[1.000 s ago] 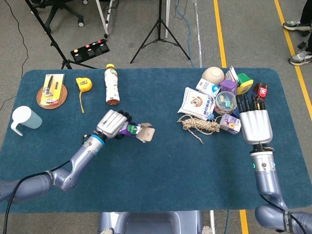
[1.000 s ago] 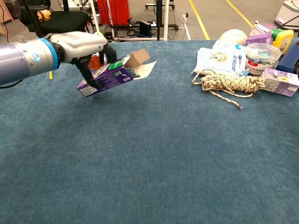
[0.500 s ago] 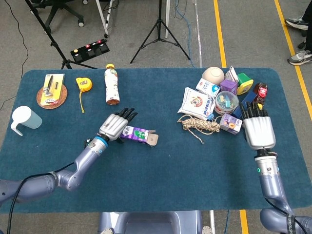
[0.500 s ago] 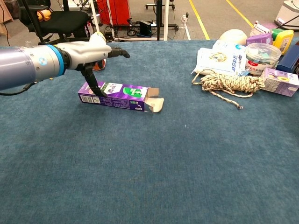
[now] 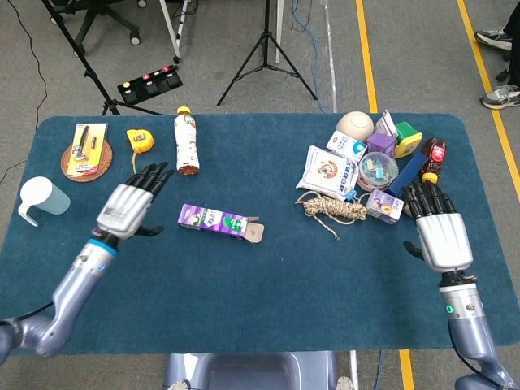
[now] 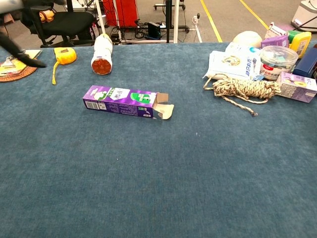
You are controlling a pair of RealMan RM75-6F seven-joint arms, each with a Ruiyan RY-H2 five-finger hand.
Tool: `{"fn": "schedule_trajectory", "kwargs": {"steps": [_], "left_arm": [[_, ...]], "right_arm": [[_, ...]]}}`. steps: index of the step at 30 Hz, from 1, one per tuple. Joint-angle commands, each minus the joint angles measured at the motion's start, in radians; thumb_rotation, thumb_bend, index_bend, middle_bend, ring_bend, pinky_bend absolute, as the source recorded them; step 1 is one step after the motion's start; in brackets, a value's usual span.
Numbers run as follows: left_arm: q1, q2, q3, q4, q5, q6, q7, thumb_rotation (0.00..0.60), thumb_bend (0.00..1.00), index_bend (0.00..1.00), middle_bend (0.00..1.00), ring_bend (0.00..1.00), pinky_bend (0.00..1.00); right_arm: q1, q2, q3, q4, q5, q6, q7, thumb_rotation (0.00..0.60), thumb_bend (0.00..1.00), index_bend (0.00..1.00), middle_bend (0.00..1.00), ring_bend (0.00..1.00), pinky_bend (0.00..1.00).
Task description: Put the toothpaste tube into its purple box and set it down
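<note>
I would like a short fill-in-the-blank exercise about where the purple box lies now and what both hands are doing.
1. The purple box lies ____ on the table.
2. The flaps at its right end are ____.
3. The left hand and the right hand hold ____.
4. The lying bottle is ____ the box.

Missing words: flat; open; nothing; behind

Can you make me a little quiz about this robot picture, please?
1. True or false: the left hand is holding the purple box.
2. Which end of the purple box has open flaps: A) the end nearer the rope, B) the end nearer the white cup?
3. What lies on its side just behind the purple box in the chest view?

Key
1. False; its fingers are spread and it is apart from the box.
2. A
3. The bottle.
</note>
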Motion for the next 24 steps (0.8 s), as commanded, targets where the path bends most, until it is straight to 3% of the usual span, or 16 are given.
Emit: {"fn": "schedule_trajectory", "kwargs": {"steps": [1, 6, 11, 16, 24], "left_arm": [[0.171, 0.091, 0.101, -0.065, 0.148, 0.182, -0.131, 0.6, 0.09, 0.0, 0.0, 0.0, 0.16], [0.344, 0.131, 0.184, -0.031, 0.251, 0.372, -0.257, 0.6, 0.09, 0.0, 0.0, 0.0, 0.15], [0.515, 0.122, 0.244, 0.041, 0.268, 0.523, -0.299, 0.6, 0.08, 0.0, 0.0, 0.0, 0.15], [0.561, 0.118, 0.24, 0.036, 0.291, 0.553, -0.245, 0.6, 0.08, 0.0, 0.0, 0.0, 0.15], [0.573, 0.122, 0.224, 0.02, 0.302, 0.504, -0.22, 0.6, 0.08, 0.0, 0.0, 0.0, 0.15]], "right_arm": [[-0.066, 0.013, -0.031, 0.038, -0.067, 0.053, 0.165, 0.6, 0.0, 0.11, 0.05, 0.0, 0.12], [-0.118, 0.012, -0.059, 0.061, -0.12, 0.088, 0.278, 0.6, 0.0, 0.11, 0.05, 0.0, 0.11], [-0.158, -0.019, -0.074, 0.126, -0.15, 0.109, 0.366, 0.6, 0.0, 0.11, 0.05, 0.0, 0.09], [-0.171, -0.026, -0.072, 0.149, -0.163, 0.106, 0.341, 0.6, 0.0, 0.09, 0.04, 0.0, 0.07], [-0.2, -0.019, -0.053, 0.114, -0.156, 0.119, 0.311, 0.6, 0.0, 0.09, 0.04, 0.0, 0.07]]}}
